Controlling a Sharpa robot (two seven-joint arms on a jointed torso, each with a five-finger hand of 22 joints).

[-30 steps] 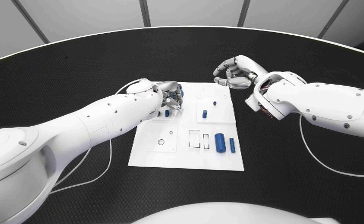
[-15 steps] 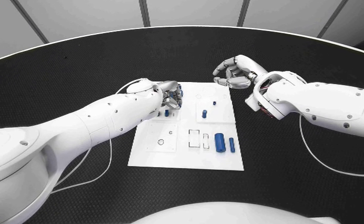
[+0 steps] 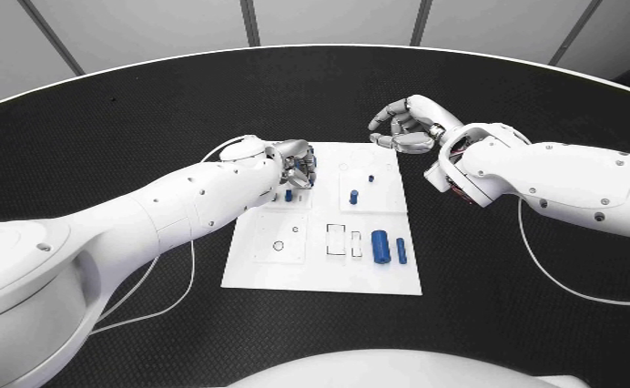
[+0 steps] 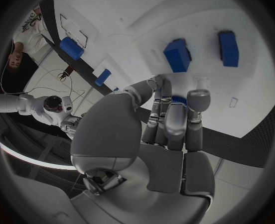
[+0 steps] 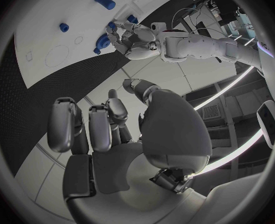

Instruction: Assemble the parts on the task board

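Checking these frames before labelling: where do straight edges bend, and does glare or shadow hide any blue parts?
Head view: the task board reads evenly lit, edges nearly straight, the blue parts crisp. Left wrist view: fisheye curves the board's edges, and the left hand covers part of the board. Right wrist view: the board bows strongly, and the right hand sits large in front; no glare hides a part.

Matt black table (image 3: 157, 115), smooth white task board (image 3: 394, 279), glossy blue parts (image 3: 381, 246).

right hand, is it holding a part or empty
Empty. The right hand hangs over the black table just beyond the task board, fingers curled, with nothing blue in its palm in the right wrist view.
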